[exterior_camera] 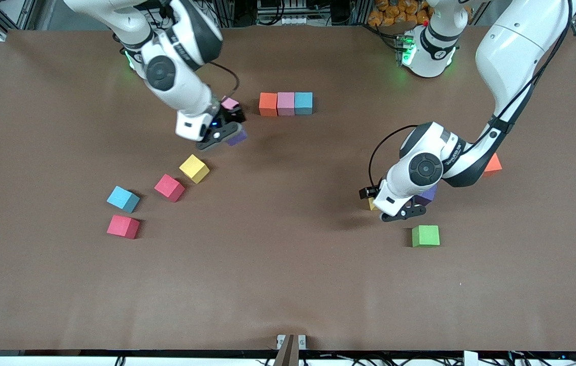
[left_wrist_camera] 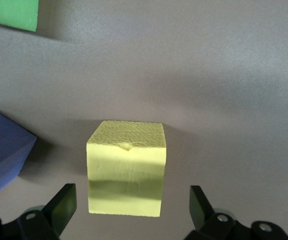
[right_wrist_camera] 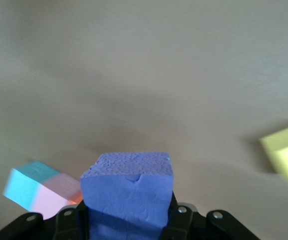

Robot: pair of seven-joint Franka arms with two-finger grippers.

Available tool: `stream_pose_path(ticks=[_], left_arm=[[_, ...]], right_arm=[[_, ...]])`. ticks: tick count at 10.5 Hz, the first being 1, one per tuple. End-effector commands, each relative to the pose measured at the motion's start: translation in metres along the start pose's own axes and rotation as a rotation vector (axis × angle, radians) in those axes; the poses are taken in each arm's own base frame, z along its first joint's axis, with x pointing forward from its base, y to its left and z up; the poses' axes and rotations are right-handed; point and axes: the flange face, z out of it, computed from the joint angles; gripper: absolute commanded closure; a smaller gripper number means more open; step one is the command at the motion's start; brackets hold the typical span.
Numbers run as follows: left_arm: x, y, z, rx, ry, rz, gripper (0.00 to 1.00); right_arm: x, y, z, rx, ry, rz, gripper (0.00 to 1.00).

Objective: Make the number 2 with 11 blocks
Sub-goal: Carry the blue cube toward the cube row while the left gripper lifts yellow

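Three blocks stand in a touching row: orange (exterior_camera: 268, 103), pink (exterior_camera: 285, 103) and light blue (exterior_camera: 303, 103). My right gripper (exterior_camera: 232, 132) is shut on a purple block (exterior_camera: 238, 136) (right_wrist_camera: 127, 190) beside that row, toward the right arm's end. The row (right_wrist_camera: 39, 192) shows in the right wrist view too. My left gripper (exterior_camera: 398, 213) hangs open over a yellow block (exterior_camera: 372, 204) (left_wrist_camera: 126, 167). That block lies between the fingertips (left_wrist_camera: 61, 206) without touching them. Another purple block (exterior_camera: 427, 195) (left_wrist_camera: 4, 150) sits right beside it, mostly under the arm.
Loose blocks lie toward the right arm's end: yellow (exterior_camera: 194, 168), red (exterior_camera: 169, 187), light blue (exterior_camera: 123, 199), red (exterior_camera: 123, 226). A pink block (exterior_camera: 230, 103) peeks out by the right gripper. A green block (exterior_camera: 425, 236) and an orange one (exterior_camera: 492, 165) lie near the left arm.
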Motion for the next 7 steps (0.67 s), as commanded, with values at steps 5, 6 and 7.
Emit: stream_pose_path(ticks=[5,6,7], left_arm=[[0.007,-0.005,0.013,0.034,-0.006,0.036,0.0],[0.007,-0.005,0.013,0.034,-0.006,0.036,0.0],[0.008,-0.005,0.013,0.034,-0.004,0.034,0.0]], right_arm=[[0.041,-0.111,0.087,-0.063,0.018,0.29,0.66],[0.043,-0.123,0.098,-0.076,0.023,0.317,0.66],[0.044,-0.133,0.106,-0.08,0.026,0.355,0.66]])
